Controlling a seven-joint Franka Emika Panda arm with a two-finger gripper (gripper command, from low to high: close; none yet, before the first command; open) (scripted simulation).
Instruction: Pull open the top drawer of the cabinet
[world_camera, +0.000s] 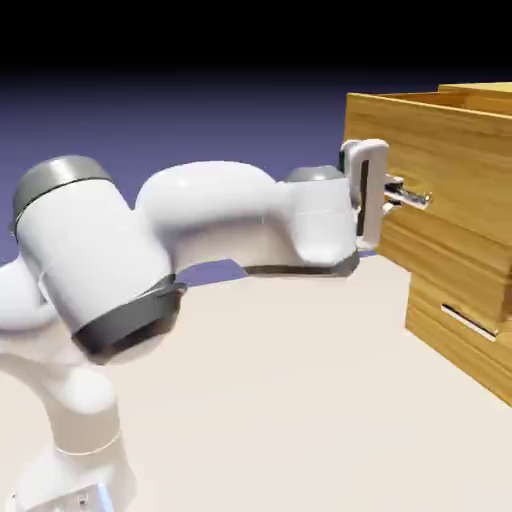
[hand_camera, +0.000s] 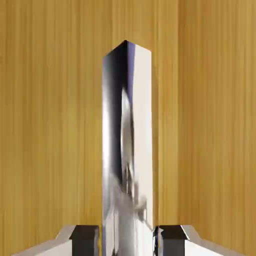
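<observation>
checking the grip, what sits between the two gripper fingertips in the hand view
The top drawer's silver bar handle fills the gap between the fingertips, with the drawer's wood front behind it; the hand view shows this.

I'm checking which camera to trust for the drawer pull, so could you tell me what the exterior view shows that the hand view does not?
Only the exterior view shows the white arm reaching to the cabinet, the top drawer standing out past the lower drawer front, and the lower silver handle.

Only the hand view shows the grip close up: the two grey fingertips sit tight against either side of the silver bar handle, with wood grain filling the rest.

Both show the gripper shut on the top drawer's handle.
</observation>
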